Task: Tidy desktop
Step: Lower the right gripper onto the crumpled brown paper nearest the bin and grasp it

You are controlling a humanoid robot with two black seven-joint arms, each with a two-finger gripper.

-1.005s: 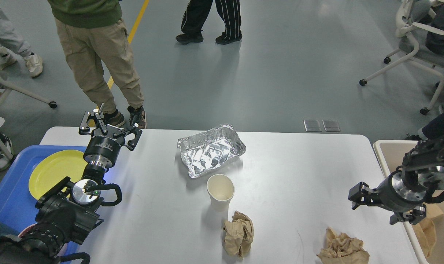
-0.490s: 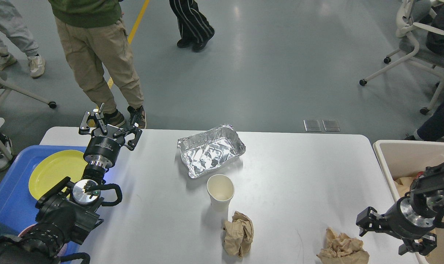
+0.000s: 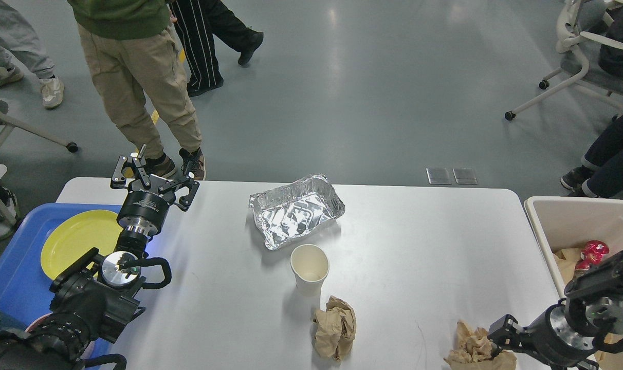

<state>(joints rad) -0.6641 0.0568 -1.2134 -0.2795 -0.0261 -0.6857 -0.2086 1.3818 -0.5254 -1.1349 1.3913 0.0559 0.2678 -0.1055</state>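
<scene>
Crinkled foil tray [image 3: 296,211], smooth paper cup [image 3: 309,269] on matte desktop [image 3: 419,246]; right claw [image 3: 499,336] seemingly over crumpled paper [image 3: 473,349].

One large white rounded-corner desktop [image 3: 424,241]. On it: one crumpled silver foil tray [image 3: 295,210]; one white paper cup [image 3: 309,268]; two crumpled brown paper wads, one just below cup [image 3: 335,326], other at near right edge [image 3: 473,345].

One blue plastic tray [image 3: 13,277] at left, one round yellow plate [image 3: 77,237] on it.

One beige plastic bin [image 3: 573,226] at right; inside, red round items [image 3: 591,252], count unclear, plus brown paper.

Two black two-finger grippers: left [image 3: 154,177], right [image 3: 501,331].
</scene>
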